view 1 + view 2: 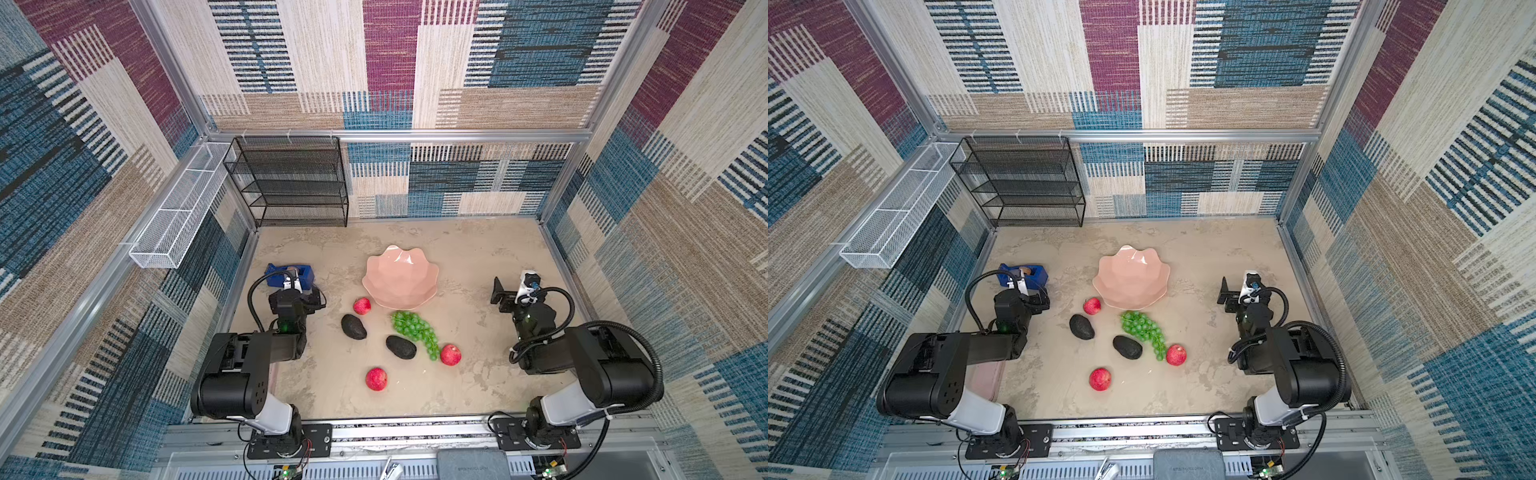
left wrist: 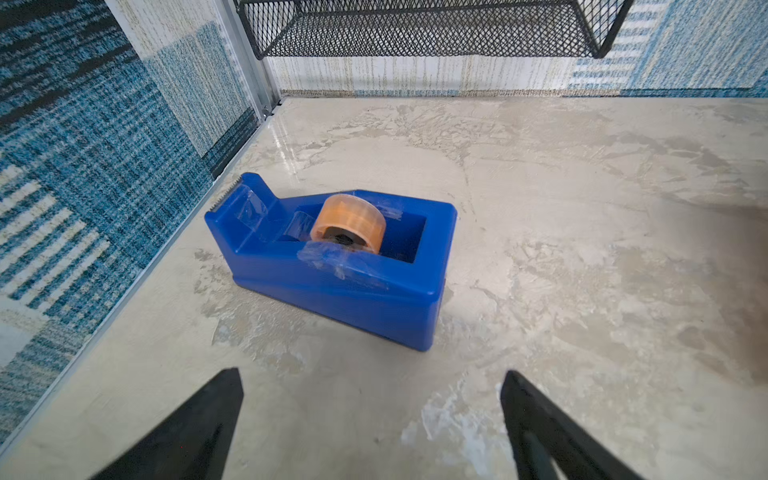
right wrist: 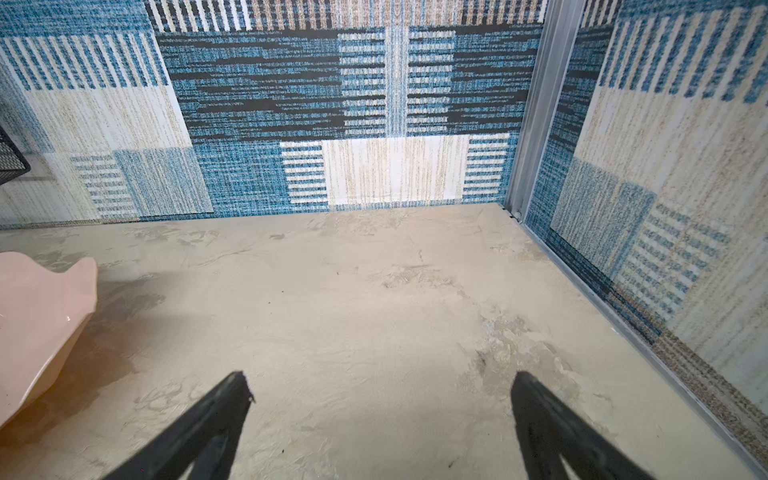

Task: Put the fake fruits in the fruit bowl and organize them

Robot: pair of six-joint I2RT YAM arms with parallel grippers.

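Fruit bowl (image 1: pixel 400 277) on the worktop (image 1: pixel 457 249), everything loose beside it.
3 apples (image 1: pixel 362 306), 2 avocados (image 1: pixel 353 326) and grapes (image 1: pixel 415 328) lie on its near side; left end effector (image 2: pixel 370 373) and right end effector (image 3: pixel 381 375) stand spread, apart from them.

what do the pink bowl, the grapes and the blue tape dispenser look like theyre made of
Fruit bowl: likely glazed ceramic or hard plastic; smooth pink facets carry glossy highlights.
Grapes: probably plastic; green beads look glossy, slightly translucent.
Tape dispenser: moulded plastic, uniform blue with a soft sheen.
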